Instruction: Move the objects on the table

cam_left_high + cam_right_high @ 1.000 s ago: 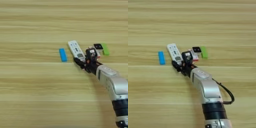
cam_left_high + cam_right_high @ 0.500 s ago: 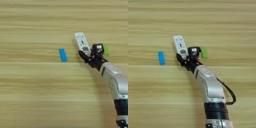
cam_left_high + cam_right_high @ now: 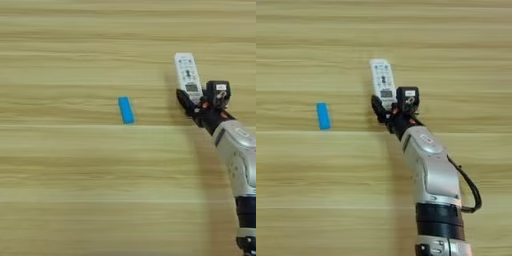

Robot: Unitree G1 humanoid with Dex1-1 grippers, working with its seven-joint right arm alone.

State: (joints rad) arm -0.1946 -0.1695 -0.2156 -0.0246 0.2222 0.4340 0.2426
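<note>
In the left eye view the white remote was held above the light wood bench, its long axis running almost straight away from the robot and tilted slightly left at the far end. The right gripper sat at the remote's near end, one black finger just left of that end and the other block-like finger to its right, so the jaws looked to straddle the near end. They were clenched on it. The blue bar lay well apart to the left, alone on the bench.

In the right eye view the same layout showed with the whole silver forearm rising from the bottom edge to the remote's near end. The blue bar sat far left. Neither a green bar nor a packet could be seen in either view; the gripper may have hidden them.

The remote looked like a stiff, light plastic body that would probably slide easily on the smooth wood. Its narrow sides near one end seemed the sensible place to grip. The button rows and small screen were visible, but no brand or lettering could be read.
</note>
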